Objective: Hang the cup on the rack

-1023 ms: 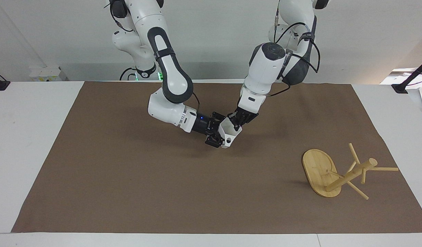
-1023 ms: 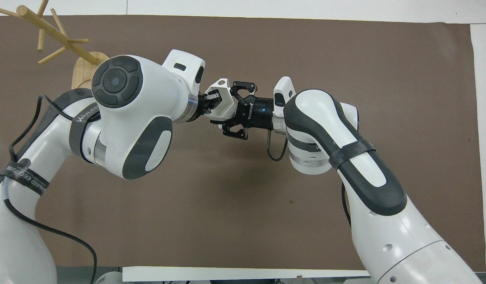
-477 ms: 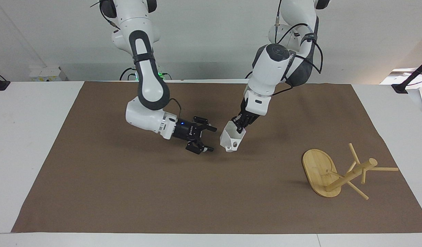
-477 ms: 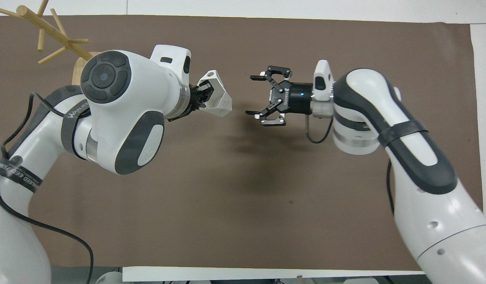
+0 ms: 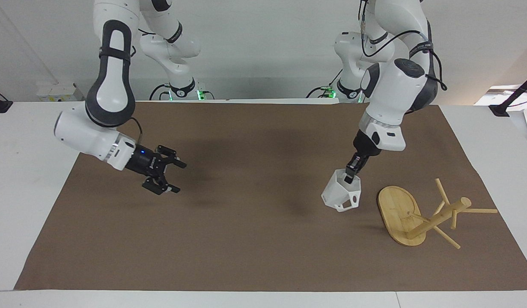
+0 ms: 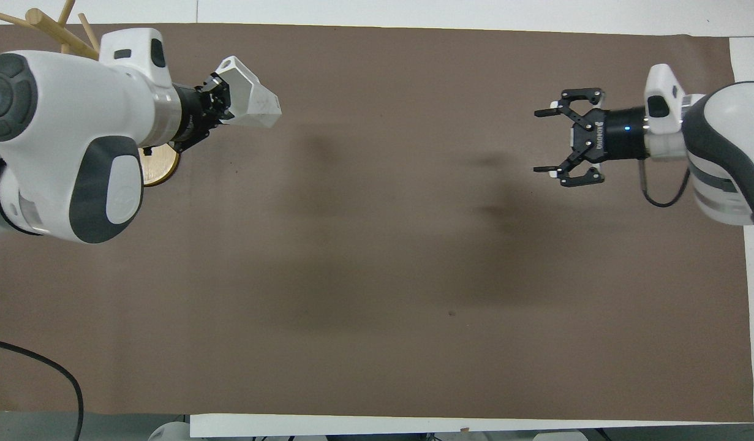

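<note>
My left gripper (image 5: 350, 173) is shut on the rim of the white faceted cup (image 5: 341, 194) and holds it in the air over the mat, close beside the rack's base. The cup's handle with its hole points toward the rack. In the overhead view the cup (image 6: 249, 103) sticks out of the left gripper (image 6: 216, 103). The bamboo rack (image 5: 439, 218) is at the left arm's end of the table, with an oval base (image 5: 396, 207) and a post that slants away from the cup. My right gripper (image 5: 172, 176) is open and empty over the mat toward the right arm's end (image 6: 545, 144).
A brown mat (image 5: 254, 239) covers most of the white table (image 5: 23, 171). In the overhead view the left arm hides most of the rack; only the post's upper end, some pegs and a part of the base (image 6: 161, 170) show.
The right gripper let go of the cup and drew back, open, toward its own end. The left gripper carried the cup from the mat's middle to beside the rack.
</note>
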Motion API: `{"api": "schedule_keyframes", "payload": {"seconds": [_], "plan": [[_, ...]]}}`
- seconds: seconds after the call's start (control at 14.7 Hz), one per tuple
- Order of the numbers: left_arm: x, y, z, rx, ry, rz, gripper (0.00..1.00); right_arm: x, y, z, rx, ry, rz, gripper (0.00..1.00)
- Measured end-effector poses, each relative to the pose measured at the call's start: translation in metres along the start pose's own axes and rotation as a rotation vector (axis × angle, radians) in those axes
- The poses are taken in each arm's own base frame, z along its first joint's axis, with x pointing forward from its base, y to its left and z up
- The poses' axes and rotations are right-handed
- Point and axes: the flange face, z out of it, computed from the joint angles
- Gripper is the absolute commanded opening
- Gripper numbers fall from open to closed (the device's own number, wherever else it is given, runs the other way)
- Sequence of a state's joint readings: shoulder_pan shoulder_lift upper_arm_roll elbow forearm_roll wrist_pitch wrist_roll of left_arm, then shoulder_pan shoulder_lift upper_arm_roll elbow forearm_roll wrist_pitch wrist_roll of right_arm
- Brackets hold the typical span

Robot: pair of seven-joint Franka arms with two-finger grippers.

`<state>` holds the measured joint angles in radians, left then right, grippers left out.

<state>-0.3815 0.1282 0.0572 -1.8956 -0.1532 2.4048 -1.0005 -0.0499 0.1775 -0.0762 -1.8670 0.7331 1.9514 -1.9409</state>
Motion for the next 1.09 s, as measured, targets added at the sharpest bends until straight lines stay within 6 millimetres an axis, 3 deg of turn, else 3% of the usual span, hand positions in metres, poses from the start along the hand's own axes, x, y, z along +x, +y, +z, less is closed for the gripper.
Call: {"api": "schedule_keyframes", "payload": {"seconds": [0.27, 0.41, 0.61, 0.82, 0.89, 0.95, 1.02, 1.09], "plan": [[0.042, -0.028, 0.001, 0.005, 0.034, -0.063, 0.0, -0.024, -0.014, -0.07, -0.012, -0.315, 0.273, 1.0], [0.058, -0.039, -0.001, 0.011, 0.044, -0.051, 0.0, -0.023, -0.017, -0.099, -0.024, -0.462, 0.429, 1.0], [0.076, -0.058, 0.003, 0.029, 0.052, -0.01, 0.0, 0.018, -0.025, -0.137, -0.05, -0.596, 0.712, 1.0], [0.096, -0.079, 0.005, 0.035, 0.071, 0.003, 0.0, 0.055, -0.051, -0.157, -0.094, -0.662, 1.075, 1.0], [0.103, -0.084, 0.006, 0.032, 0.082, 0.001, 0.05, 0.061, -0.058, -0.164, -0.136, -0.682, 1.18, 1.0], [0.107, -0.089, 0.008, 0.031, 0.089, -0.004, 0.4, 0.064, -0.065, -0.171, -0.175, -0.702, 1.26, 1.0], [0.112, -0.093, 0.01, 0.031, 0.095, -0.007, 0.81, 0.065, -0.07, -0.177, -0.197, -0.718, 1.319, 1.0], [0.117, -0.097, 0.01, 0.033, 0.099, -0.001, 0.99, 0.062, -0.075, -0.182, -0.212, -0.73, 1.372, 1.0]]}}
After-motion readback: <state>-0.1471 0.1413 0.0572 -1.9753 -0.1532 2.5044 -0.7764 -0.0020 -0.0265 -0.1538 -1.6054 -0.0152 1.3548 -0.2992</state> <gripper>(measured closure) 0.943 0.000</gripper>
